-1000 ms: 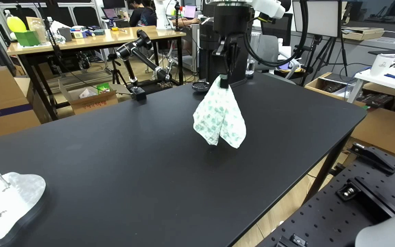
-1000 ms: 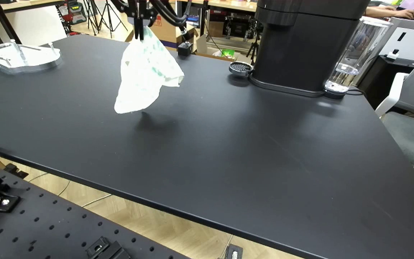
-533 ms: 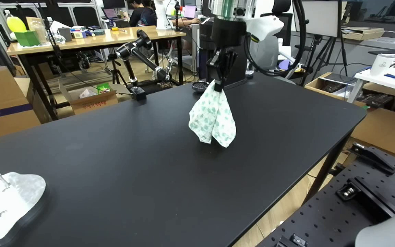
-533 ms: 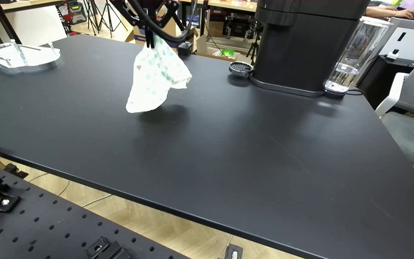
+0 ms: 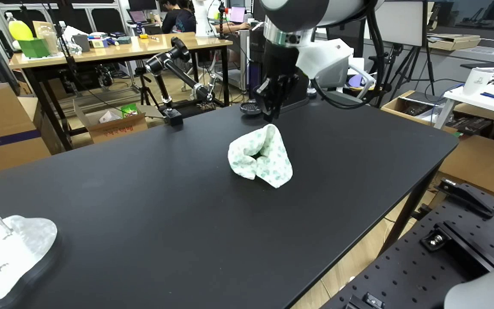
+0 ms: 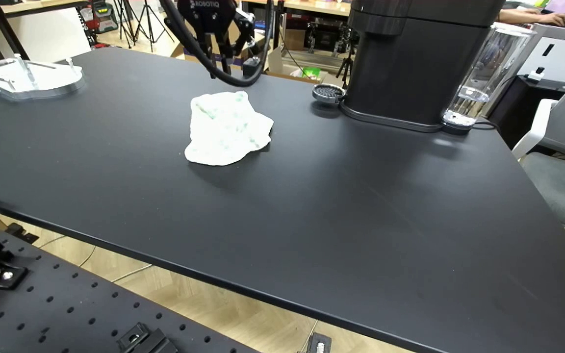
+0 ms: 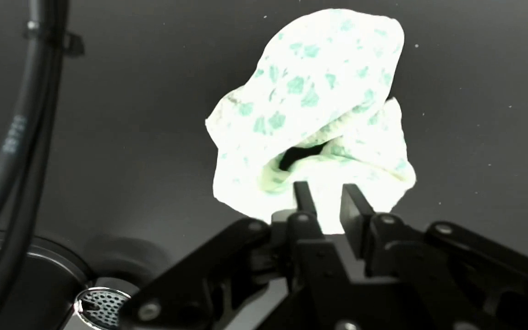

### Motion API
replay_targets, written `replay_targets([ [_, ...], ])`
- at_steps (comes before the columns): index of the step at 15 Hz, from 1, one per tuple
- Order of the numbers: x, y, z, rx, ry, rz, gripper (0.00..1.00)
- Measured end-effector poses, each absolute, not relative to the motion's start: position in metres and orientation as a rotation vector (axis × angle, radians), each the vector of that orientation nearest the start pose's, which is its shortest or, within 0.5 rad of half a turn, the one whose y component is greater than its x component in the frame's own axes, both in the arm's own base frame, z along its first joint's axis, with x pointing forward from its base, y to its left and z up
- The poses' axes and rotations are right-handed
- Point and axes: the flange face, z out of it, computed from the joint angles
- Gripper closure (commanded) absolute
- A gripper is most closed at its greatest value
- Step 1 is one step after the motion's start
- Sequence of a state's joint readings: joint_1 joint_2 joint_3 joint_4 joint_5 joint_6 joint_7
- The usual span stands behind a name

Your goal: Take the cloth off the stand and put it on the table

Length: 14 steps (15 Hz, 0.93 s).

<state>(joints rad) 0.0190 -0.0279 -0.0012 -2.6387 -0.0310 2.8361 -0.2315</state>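
The white cloth with green print point(image 5: 275, 161) lies crumpled and folded on the black table point(image 5: 165, 223), with a dark gap in its folds. It also shows in an exterior view point(image 6: 228, 130) and in the wrist view point(image 7: 310, 87). My gripper point(image 5: 269, 116) is just above and behind the cloth's upper edge, apart from it in both exterior views point(image 6: 219, 70). In the wrist view its two fingertips point(image 7: 326, 188) are parted with nothing held between them, and the cloth shows behind them. I cannot tell which thing is the stand.
A black machine point(image 6: 410, 73) with a clear water tank point(image 6: 478, 83) stands at the back of the table. A small round metal grate point(image 6: 329, 92) projects from its base. A clear plate with bolts point(image 5: 24, 240) lies at another end. A black clamp mount point(image 5: 172, 116) sits on the edge.
The cloth hung from the gripper above the table before. Now the fingers have parted, the cloth has dropped onto the table and crumpled, and the gripper is tilted and free of it.
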Motion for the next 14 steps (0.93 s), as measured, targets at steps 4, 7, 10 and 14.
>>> replay_targets([
  [4, 0.449, 0.008, 0.276, -3.150, -0.383, -0.342, 0.19],
  [7, 0.449, 0.009, 0.286, -3.162, -0.369, -0.333, 0.01],
  [10, 0.443, 0.011, 0.303, -3.180, -0.371, -0.232, 0.00],
  [14, 0.430, 0.015, 0.327, -3.188, -0.359, -0.018, 0.00],
])
